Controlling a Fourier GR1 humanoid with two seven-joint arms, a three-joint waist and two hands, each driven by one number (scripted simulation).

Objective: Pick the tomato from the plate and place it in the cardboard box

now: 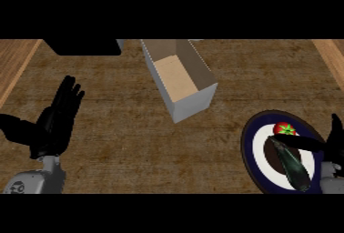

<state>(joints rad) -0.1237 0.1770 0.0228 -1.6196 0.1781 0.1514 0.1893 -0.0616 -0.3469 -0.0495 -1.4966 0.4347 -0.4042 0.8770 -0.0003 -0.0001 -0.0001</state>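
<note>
Brown countertop (121,136), viewed steeply from above. Near right edge: round dark-blue plate with white ring around dark brown centre (247,150), carrying small red tomato with green calyx (285,129) on its far part. Black right hand (334,136) at right edge: open, fingers upright, thumb stretched across plate just beside tomato, gripping nothing. Open-topped cardboard box (178,75) toward far edge, mid-counter. Black left hand (57,120) near left edge: spread wide, resting.

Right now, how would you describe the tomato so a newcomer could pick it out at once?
Find the round, dark-rimmed plate at the lower right of the counter, beside the right robot hand. On the plate's upper part sits the tomato: small, round and red with a green stem, unlike the long dark vegetable lying below it.
</note>
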